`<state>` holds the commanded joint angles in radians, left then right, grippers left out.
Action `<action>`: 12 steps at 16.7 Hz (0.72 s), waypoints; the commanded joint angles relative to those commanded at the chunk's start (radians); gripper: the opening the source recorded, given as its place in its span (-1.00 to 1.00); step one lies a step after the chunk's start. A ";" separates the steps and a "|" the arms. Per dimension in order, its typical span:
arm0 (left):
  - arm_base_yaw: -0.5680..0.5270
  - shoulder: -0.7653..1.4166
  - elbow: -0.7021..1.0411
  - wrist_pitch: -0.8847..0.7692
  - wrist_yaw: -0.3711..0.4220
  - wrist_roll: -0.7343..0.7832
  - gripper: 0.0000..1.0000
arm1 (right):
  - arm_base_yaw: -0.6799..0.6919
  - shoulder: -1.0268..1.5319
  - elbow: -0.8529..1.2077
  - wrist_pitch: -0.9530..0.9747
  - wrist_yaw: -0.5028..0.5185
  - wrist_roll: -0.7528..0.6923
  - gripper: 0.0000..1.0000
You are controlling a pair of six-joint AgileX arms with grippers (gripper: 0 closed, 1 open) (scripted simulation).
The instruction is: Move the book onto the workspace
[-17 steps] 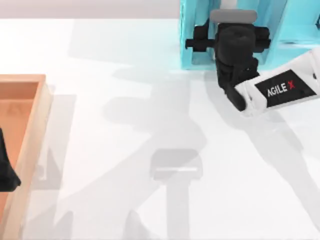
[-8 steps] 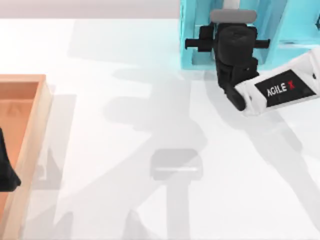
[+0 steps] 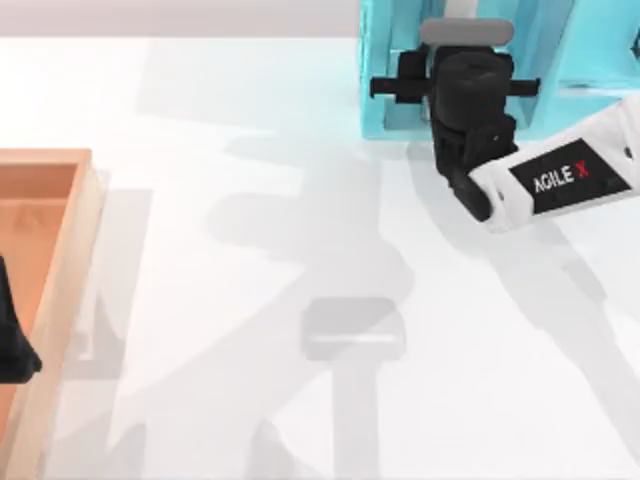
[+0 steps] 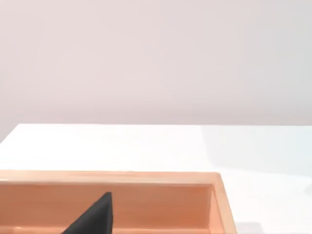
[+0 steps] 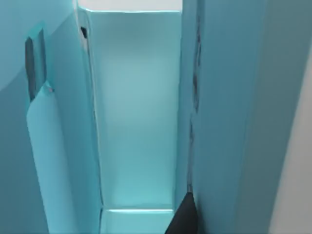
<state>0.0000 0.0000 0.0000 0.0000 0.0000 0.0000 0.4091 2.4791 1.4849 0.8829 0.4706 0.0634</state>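
The right gripper (image 3: 465, 78) is reaching into an open bay of the shelf (image 3: 380, 90) at the far right of the counter (image 3: 250, 200). Whether it is wide, narrow or holding anything cannot be told from these views. In the right wrist view, a dark tip of this gripper is showing just beside the edge of a tall teal slab, which is probably the book (image 5: 229, 122). The slab is standing upright against the bay's side, and a thin dark seam is running down its near edge. A pale strip is showing along its far side and may be the page edges. No red mark is showing, and the slab's colour is making it hard to tell apart from the shelf walls, so this identification is a judgement. The back and floor of the bay are lying beyond the tip, lit lighter. By this reading the task is sitting at its early stage: the arm is positioned at the shelf, the book is resting inside the shelf, and nothing is lying on the counter yet. A confirmed grasp, the withdrawal from the bay and the placement on the open counter are all remaining. The left gripper (image 3: 10, 340) is waiting parked over the tray (image 3: 60, 250) at the counter's left edge, and its opening cannot be told either.
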 joint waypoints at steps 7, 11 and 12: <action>0.000 0.000 0.000 0.000 0.000 0.000 1.00 | 0.014 -0.038 -0.020 -0.018 0.010 0.001 -1.00; 0.000 0.000 0.000 0.000 0.000 0.000 1.00 | 0.072 -0.235 -0.120 -0.113 0.062 0.004 -1.00; 0.000 0.000 0.000 0.000 0.000 0.000 1.00 | 0.091 -0.310 -0.155 -0.147 0.080 0.006 -1.00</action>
<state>0.0000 0.0000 0.0000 0.0000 0.0000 0.0000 0.5000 2.1695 1.3294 0.7359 0.5508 0.0696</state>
